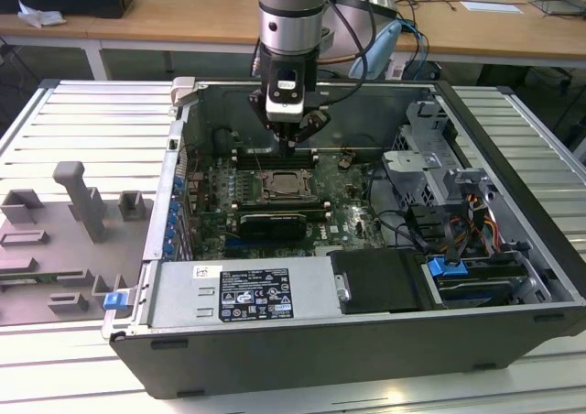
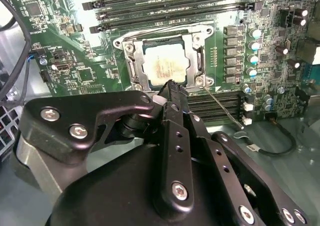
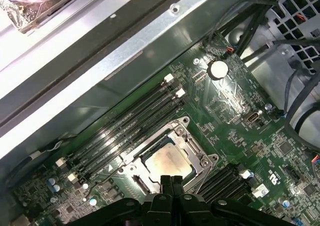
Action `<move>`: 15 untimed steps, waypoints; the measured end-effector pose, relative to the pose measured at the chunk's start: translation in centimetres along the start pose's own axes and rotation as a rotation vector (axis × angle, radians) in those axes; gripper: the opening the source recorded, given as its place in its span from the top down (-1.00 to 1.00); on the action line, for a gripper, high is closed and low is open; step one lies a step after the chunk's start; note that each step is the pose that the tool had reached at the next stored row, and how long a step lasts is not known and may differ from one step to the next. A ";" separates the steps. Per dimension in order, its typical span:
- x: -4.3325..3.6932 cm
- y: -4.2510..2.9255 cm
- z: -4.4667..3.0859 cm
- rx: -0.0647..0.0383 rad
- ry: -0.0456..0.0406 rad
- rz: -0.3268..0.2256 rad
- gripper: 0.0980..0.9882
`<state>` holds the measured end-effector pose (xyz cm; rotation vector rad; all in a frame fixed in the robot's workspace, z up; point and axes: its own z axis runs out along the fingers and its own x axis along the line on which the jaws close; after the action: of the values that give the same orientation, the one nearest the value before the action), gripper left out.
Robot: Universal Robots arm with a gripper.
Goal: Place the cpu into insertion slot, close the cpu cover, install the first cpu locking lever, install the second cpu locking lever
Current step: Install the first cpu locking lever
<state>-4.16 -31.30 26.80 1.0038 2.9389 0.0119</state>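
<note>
One gripper (image 1: pixel 291 140) over socket, fingertips (image 3: pixel 165 185) pressed together, nothing between; contact with socket edge unclear. One cpu (image 2: pixel 165 66) seated in insertion slot (image 2: pixel 121 42). One cpu cover (image 2: pixel 165 38) lies flat around it. One thin lever rod (image 2: pixel 222 107) sticks out over memory slots (image 2: pixel 150 11), which flank socket in two banks. Room above socket open.
</note>
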 end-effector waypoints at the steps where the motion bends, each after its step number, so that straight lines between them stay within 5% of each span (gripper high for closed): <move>1: 0.00 0.01 0.01 0.000 0.0002 -0.011 0.98; 8: 0.02 0.03 0.09 -0.004 0.0025 -0.131 0.98; 15: 0.02 0.03 0.19 -0.006 0.0035 -0.187 0.98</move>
<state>-4.15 -31.26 26.62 0.7243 3.0208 0.0173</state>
